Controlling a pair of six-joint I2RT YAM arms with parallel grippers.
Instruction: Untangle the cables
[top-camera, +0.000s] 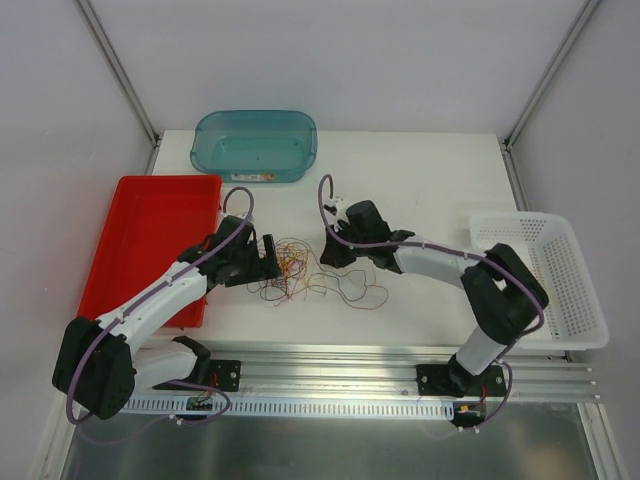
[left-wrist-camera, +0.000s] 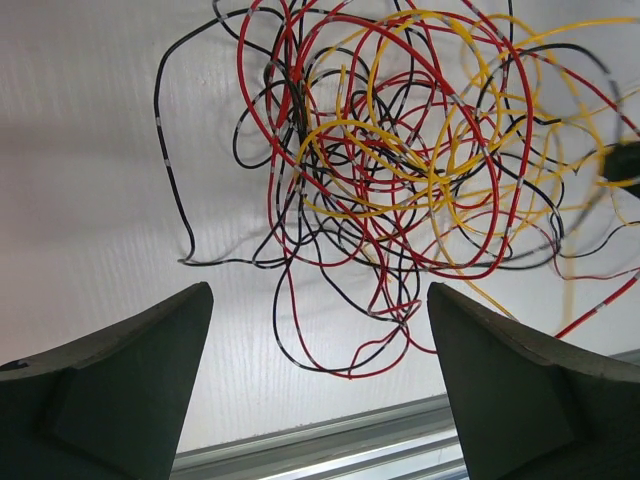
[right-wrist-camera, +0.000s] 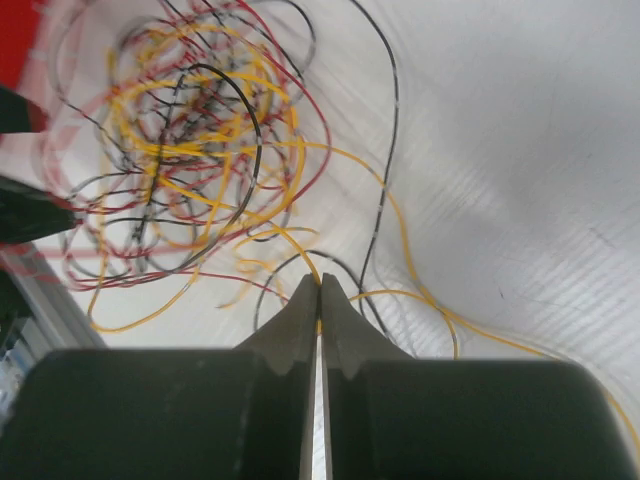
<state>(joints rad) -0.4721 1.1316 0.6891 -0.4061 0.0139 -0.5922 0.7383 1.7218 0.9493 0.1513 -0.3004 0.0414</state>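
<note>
Looking at the cables (top-camera: 292, 265): one loose tangle of thin red, yellow and black loops, lying flat on the white table (top-camera: 430, 180), about mid-width and nearer the front edge than the back. Sitting right between the two grippers, with a few stray loops trailing rightward below the right arm's wrist.

Reading the left gripper (top-camera: 268, 262) as wide open, holding nothing. Parked at the left edge of the tangle, pointing into it. Seen from the left wrist: left gripper (left-wrist-camera: 318, 295) with both fingers (left-wrist-camera: 120, 390) low in the corners, well apart, and the cables (left-wrist-camera: 400, 170) spread on the table ahead. No strand touching either finger. Metal rail (left-wrist-camera: 330, 445) along the bottom of that view.

Reading the right gripper (top-camera: 333, 252) as fully closed, at the right edge of the tangle. Seen from the right wrist: right gripper (right-wrist-camera: 320, 285) with fingers (right-wrist-camera: 298, 335) pressed together tip to tip, a sliver of yellow in the seam between them and a yellow strand running out right of the tips. So pinching one yellow strand of the cables (right-wrist-camera: 190, 150), with the bulk of the tangle up and left of the tips, partly blurred.

Noting around the edges: red tray (top-camera: 150, 235) at the left, teal bin (top-camera: 255, 145) at the back, white basket (top-camera: 545, 275) at the right, none touching the tangle.
</note>
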